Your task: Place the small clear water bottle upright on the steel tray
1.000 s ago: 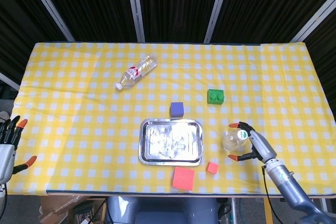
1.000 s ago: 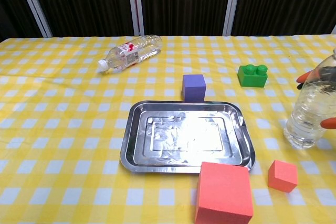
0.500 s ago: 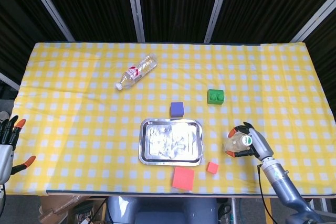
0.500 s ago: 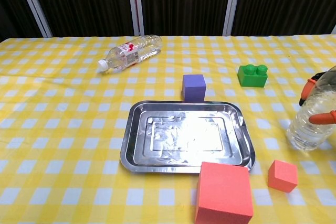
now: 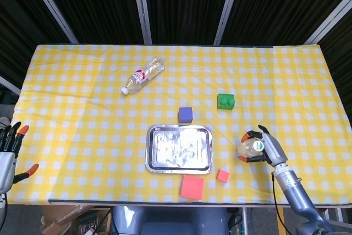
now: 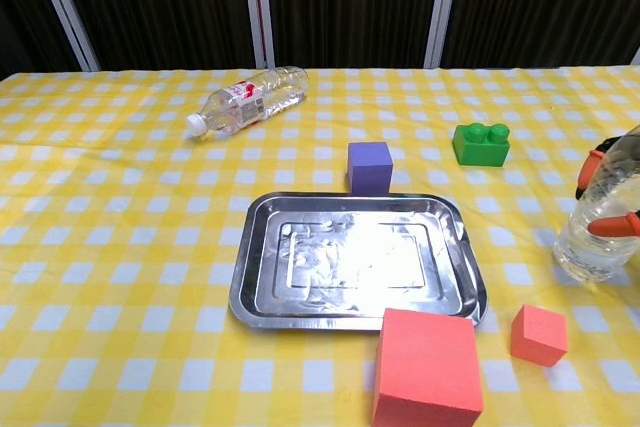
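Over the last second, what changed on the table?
The right robot hand closed its fingers around the small clear water bottle, which shifted slightly right and stays upright. The steel tray, blocks, lying bottle and left robot hand stayed put.

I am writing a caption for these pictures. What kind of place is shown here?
Probably a robot test bench, not a home. A table with a yellow checked cloth stands before black curtains. On it lie practice props: foam blocks, a steel tray and bottles.
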